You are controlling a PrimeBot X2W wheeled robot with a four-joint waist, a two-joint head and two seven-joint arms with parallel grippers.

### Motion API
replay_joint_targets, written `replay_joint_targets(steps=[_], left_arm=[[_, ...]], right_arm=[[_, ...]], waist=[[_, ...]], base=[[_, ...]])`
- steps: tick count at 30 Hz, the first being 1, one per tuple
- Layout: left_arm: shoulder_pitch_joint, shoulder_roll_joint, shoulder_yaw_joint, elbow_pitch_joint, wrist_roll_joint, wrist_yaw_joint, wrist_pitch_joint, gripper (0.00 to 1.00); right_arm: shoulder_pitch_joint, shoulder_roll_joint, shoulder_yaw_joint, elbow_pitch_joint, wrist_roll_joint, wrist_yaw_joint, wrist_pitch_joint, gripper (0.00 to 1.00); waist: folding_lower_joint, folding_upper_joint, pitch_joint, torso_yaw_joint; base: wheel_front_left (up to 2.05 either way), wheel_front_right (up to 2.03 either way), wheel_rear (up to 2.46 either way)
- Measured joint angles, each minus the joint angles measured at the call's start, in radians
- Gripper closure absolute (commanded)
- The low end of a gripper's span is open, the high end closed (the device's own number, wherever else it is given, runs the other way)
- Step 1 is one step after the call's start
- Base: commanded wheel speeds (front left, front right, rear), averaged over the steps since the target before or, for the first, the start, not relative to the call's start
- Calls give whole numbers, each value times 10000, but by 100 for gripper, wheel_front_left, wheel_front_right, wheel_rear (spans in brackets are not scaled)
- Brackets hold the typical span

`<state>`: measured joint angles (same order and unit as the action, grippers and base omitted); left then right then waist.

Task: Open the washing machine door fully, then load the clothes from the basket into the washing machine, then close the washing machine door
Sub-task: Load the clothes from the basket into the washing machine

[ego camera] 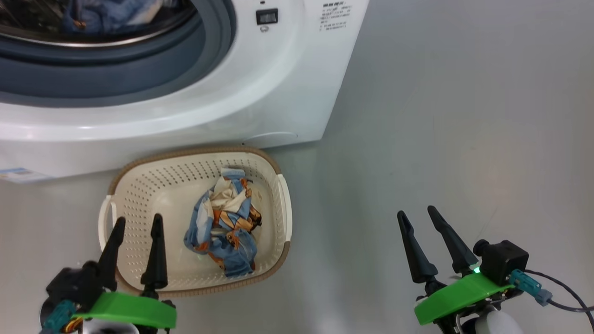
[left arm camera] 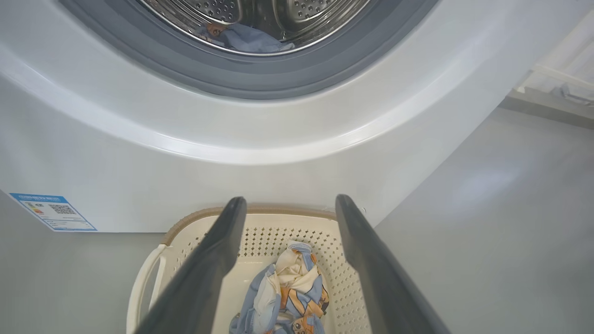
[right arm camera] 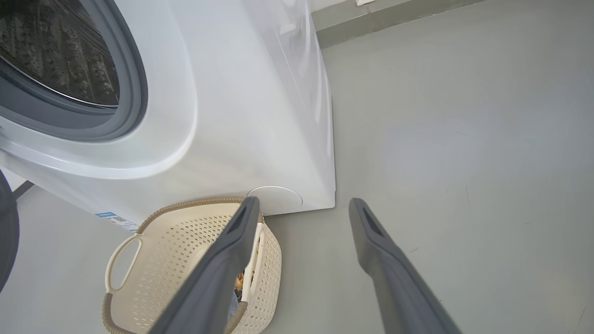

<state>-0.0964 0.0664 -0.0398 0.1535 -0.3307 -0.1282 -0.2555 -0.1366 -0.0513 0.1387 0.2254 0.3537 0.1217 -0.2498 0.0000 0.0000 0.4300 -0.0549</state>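
The white washing machine (ego camera: 278,93) stands with its drum mouth uncovered; the edge of its open door shows at the left of the right wrist view. A blue garment (left arm camera: 250,39) lies inside the steel drum. On the floor before the machine sits the cream basket (ego camera: 139,185) with one crumpled piece of the blue, orange-printed clothes (ego camera: 227,222) in it. My left gripper (ego camera: 138,221) hangs open over the basket's near left corner, nothing between its fingers. Off to the right, above bare floor, my right gripper (ego camera: 417,212) is open and empty. The left wrist view looks past its fingers (left arm camera: 218,260) at the clothes (left arm camera: 290,292).
Grey floor (ego camera: 441,139) spreads to the right of the machine and basket. A blue label (left arm camera: 53,211) is stuck low on the machine's front. A round white cap (right arm camera: 274,200) sits at the machine's lower right corner. A wall base (right arm camera: 394,14) runs behind.
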Motion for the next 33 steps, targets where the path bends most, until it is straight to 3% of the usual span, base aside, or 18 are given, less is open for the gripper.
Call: replay_joint_targets(steps=[16, 33], left_arm=[[-2170, 859, -1728, 1795, -424, -10, 0, 0], [-4217, 1705, -2882, 4700, -303, -10, 2, 0]], right_arm=[[-848, -8, 414, -240, 0, 0, 0, 0], [-1021, -4, 796, -594, 219, 0, 0, 0]], waist=[[0, 0, 1778, -314], [0, 0, 2991, -1385]], base=[[0, 0, 0], [0, 0, 0]])
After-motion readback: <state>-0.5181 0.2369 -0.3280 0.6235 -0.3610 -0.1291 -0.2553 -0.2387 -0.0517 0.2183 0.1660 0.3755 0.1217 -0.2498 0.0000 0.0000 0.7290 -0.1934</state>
